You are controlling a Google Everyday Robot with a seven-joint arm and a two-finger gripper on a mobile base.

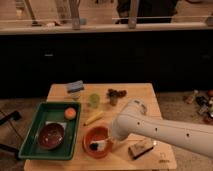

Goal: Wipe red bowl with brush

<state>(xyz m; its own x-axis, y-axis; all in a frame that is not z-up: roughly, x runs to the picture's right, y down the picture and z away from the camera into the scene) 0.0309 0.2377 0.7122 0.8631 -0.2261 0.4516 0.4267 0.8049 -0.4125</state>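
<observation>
The red bowl [97,142] is orange-red and sits on the wooden table [142,95] near its front edge, right of the green tray. The brush [99,145], with a black end and a white part, lies inside the bowl. My white arm reaches in from the right, and its gripper [109,140] is at the bowl's right rim, at the handle end of the brush. The arm's end hides the gripper's tip.
A green tray [34,131] at the left holds a maroon-brown bowl [51,136] and an orange ball [70,113]. A tan block [140,148], a yellow stick [93,118], a green cup [94,100], a blue sponge [75,86] and a dark object [115,93] lie on the table.
</observation>
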